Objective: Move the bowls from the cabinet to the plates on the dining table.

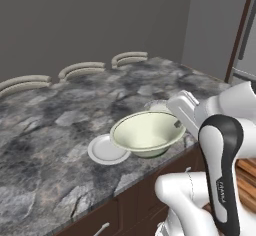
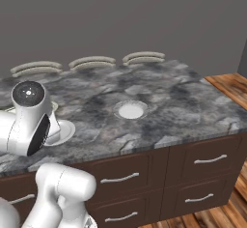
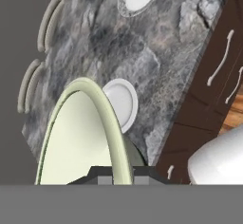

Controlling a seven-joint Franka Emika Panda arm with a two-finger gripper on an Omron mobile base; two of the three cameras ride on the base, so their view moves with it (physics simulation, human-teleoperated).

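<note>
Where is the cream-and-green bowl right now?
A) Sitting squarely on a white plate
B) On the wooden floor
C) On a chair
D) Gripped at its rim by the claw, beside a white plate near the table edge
D: the claw pinches the rim of the bowl, which overlaps only the edge of the plate on the dining table.

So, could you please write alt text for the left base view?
The gripper, shut on the rim of a cream-and-green bowl, holds it by the near edge of the dining table, beside and partly over a small white plate. Three curved beige chair backs line the far side.
</note>
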